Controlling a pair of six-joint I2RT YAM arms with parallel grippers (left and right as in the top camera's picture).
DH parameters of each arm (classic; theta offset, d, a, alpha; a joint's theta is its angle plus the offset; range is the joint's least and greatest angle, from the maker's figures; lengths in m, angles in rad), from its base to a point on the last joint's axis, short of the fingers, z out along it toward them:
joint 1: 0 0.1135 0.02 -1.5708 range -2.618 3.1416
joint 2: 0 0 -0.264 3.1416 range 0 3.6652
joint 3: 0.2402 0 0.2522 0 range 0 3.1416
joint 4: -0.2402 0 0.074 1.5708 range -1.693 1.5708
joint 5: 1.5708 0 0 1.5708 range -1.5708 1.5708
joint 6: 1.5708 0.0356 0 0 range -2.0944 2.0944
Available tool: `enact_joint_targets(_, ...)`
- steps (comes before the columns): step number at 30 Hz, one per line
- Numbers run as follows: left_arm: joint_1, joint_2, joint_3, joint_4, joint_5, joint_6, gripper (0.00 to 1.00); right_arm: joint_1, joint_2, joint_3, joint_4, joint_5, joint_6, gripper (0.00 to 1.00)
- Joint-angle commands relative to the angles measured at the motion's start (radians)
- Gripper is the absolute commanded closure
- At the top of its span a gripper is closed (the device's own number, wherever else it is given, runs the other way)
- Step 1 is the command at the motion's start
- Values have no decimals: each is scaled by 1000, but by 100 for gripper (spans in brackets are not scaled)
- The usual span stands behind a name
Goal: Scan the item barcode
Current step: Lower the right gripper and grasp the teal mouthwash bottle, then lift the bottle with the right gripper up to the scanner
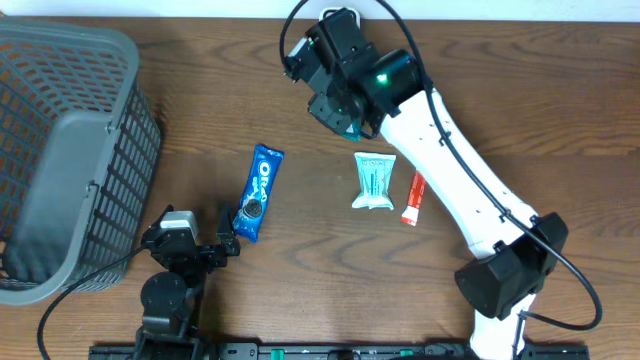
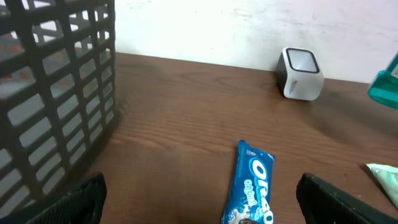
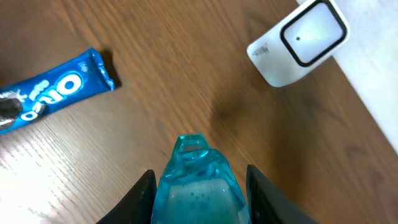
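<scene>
The right hand (image 3: 199,200) pinches a translucent teal plastic bottle (image 3: 194,163) between its two fingers, holding it above the brown wooden table (image 3: 155,106) near the small white-and-grey box scanner with a dark-framed window (image 3: 300,41). The left hand (image 2: 202,210) is spread wide and holds nothing, well above the table with the blue Oreo biscuit packet (image 1: 259,192) lying just ahead of it. A grey plastic lattice basket (image 1: 60,150) stands to its left, and a pale green sachet (image 1: 373,182) and a red-and-white tube (image 1: 413,198) lie side by side at mid-table.
</scene>
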Motion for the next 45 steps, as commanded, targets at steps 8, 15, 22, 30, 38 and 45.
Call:
enact_joint_targets(8, 3, 0, -65, 4, 9, -103, 2, 92, -49, 68, -138, -135, 208, 85)
enact_joint_targets(15, 3, 0, -65, 3, 2, -103, 3, 74, -63, 68, -251, -511, 360, 86)
enact_joint_targets(22, 3, 1, -65, 2, 2, -103, 2, 22, -63, 68, -324, -775, 359, 85)
enact_joint_targets(30, 3, 1, -65, 2, 2, -103, 2, -29, -63, 68, -296, -609, 242, 83)
enact_joint_targets(38, 3, 1, -65, 2, 2, -103, 2, -25, -63, 68, -72, -137, 172, 87)
enact_joint_targets(45, 3, 1, -65, 2, 2, -103, 2, -45, -57, 63, 135, 114, 57, 83)
